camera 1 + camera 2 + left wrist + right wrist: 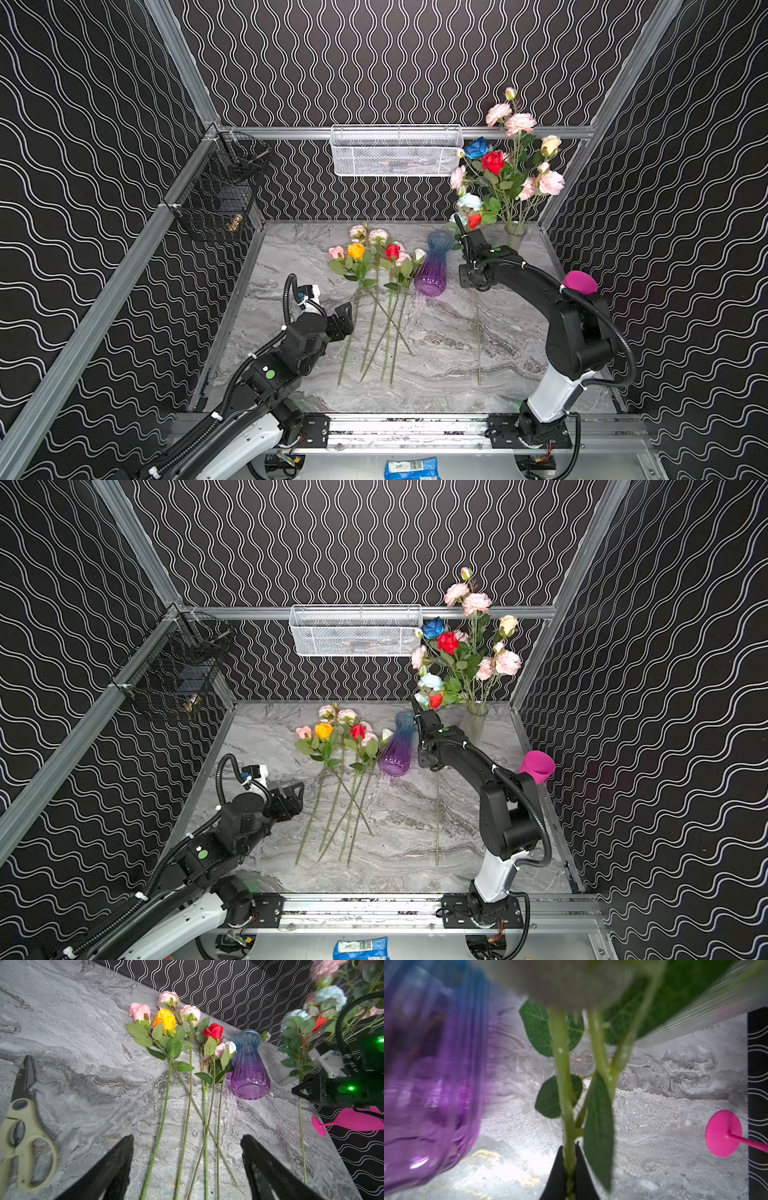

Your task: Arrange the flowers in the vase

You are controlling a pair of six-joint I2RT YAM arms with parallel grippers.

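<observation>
Several flowers (pixel 376 253) lie side by side on the marble table, blooms toward the back wall. An orange bloom (pixel 165 1019) and a red one (pixel 214 1030) are among them. To their right is a purple-and-blue glass vase (pixel 432 268) (pixel 249 1068). My left gripper (pixel 347 322) (pixel 188 1137) is open just left of the stems (pixel 187 1126) and holds nothing. My right gripper (pixel 471 280) (pixel 569 1147) is shut on the stem of a flower with pale-blue blooms (pixel 469 205). It holds it slanted between the purple vase and a frosted vase (pixel 514 239) full of flowers.
Cream-handled scissors (pixel 20 1126) lie on the table left of my left gripper. A white mesh basket (pixel 395 149) hangs on the back rail and a black wire basket (pixel 216 195) on the left rail. A pink goblet (pixel 579 282) sits at the right edge.
</observation>
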